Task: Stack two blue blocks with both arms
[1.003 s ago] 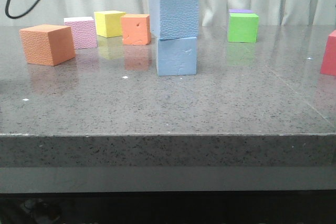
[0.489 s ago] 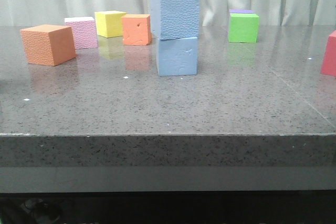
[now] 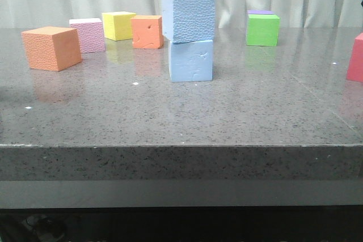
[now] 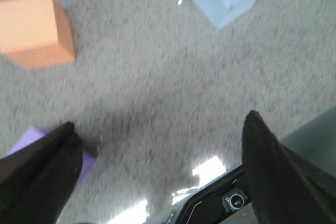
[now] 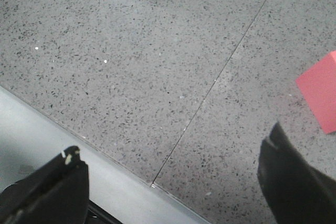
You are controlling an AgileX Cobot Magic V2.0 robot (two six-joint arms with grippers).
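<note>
The upper blue block (image 3: 188, 17) sits on the lower blue block (image 3: 191, 60), overhanging toward nine o'clock. The left gripper (image 4: 157, 145) and right gripper (image 5: 173, 177) gape wide, holding nothing.

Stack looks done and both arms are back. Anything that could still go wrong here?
1. The upper blue block sits slightly offset toward the left on the lower blue block, overhanging; a table bump might topple it.
2. The left gripper hangs open near a purple block; a low sweep could knock it.
</note>
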